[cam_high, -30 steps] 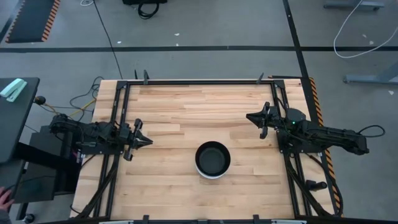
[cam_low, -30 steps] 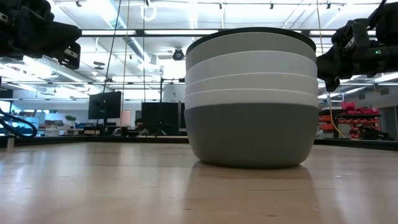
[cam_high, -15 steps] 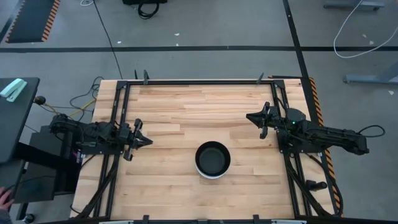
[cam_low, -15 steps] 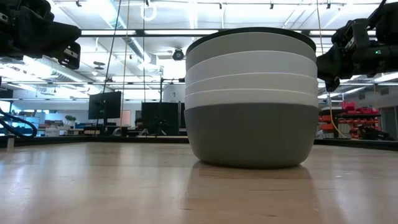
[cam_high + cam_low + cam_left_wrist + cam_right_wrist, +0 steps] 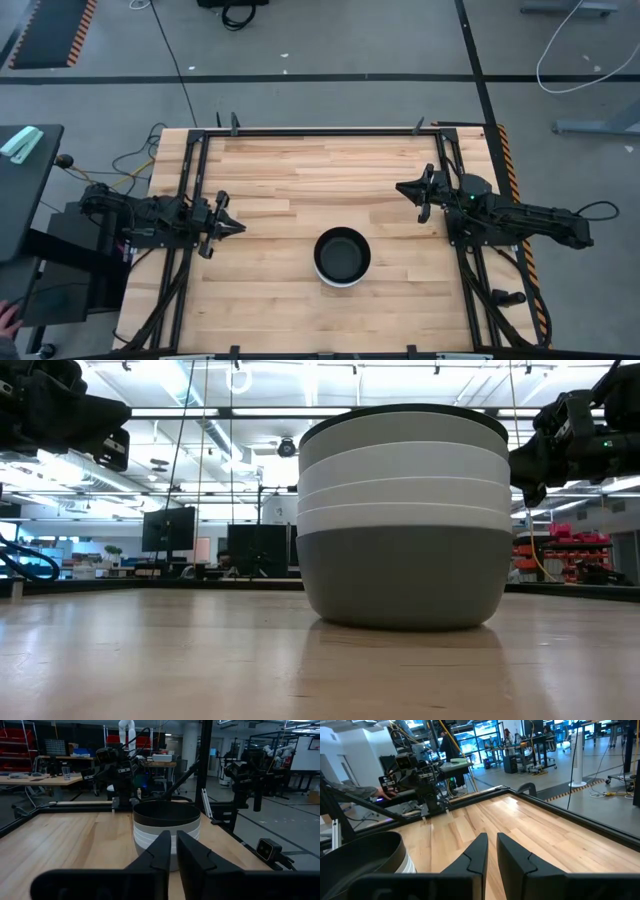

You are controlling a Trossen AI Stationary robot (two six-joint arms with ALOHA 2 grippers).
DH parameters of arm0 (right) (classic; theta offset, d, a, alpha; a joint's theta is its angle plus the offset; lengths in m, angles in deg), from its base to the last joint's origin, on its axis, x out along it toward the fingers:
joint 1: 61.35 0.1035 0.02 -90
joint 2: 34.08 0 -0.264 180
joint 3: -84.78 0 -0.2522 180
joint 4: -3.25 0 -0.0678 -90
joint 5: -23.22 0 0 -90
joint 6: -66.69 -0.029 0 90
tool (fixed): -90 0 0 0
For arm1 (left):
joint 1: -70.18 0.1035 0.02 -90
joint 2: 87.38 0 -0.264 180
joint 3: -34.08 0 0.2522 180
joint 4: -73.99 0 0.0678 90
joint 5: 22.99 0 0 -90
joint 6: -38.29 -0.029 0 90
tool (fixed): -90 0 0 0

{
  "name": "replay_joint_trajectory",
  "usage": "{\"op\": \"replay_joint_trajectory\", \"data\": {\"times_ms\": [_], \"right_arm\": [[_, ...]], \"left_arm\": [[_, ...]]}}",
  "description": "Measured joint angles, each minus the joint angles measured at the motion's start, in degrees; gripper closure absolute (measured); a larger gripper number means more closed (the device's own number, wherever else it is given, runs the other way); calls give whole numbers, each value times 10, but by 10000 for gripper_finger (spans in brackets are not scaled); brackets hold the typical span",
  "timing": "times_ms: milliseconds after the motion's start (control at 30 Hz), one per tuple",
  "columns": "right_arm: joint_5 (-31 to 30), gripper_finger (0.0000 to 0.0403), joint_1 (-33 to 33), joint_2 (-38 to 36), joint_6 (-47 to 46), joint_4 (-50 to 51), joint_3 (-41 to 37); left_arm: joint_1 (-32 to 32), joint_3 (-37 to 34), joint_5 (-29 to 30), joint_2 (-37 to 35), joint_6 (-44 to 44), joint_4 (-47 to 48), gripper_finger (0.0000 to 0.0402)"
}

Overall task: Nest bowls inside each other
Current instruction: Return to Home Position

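Note:
The bowls stand as one nested stack (image 5: pixel 342 256) on the table near its centre, a little toward the near edge. In the low view the stack (image 5: pixel 405 520) shows a dark grey bowl at the bottom resting on the wood, white and light bowls above it, and a black rim on top. The left wrist view shows the stack (image 5: pixel 166 827) ahead of the fingers, the right wrist view its edge (image 5: pixel 365 857). My left gripper (image 5: pixel 232 227) hovers shut at the table's left, my right gripper (image 5: pixel 406 189) slightly open at the right. Both are clear of the stack.
Bare wooden tabletop (image 5: pixel 300 175) spreads around the stack, bounded by a black metal frame (image 5: pixel 320 131). Cables and a stand sit left of the table. Workshop benches and equipment show in the room beyond.

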Motion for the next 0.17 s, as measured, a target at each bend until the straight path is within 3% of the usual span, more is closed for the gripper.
{"op": "replay_joint_trajectory", "data": {"times_ms": [167], "right_arm": [[0,354,0,0,0,0,0]], "left_arm": [[0,0,0,0,0,0,372]]}}
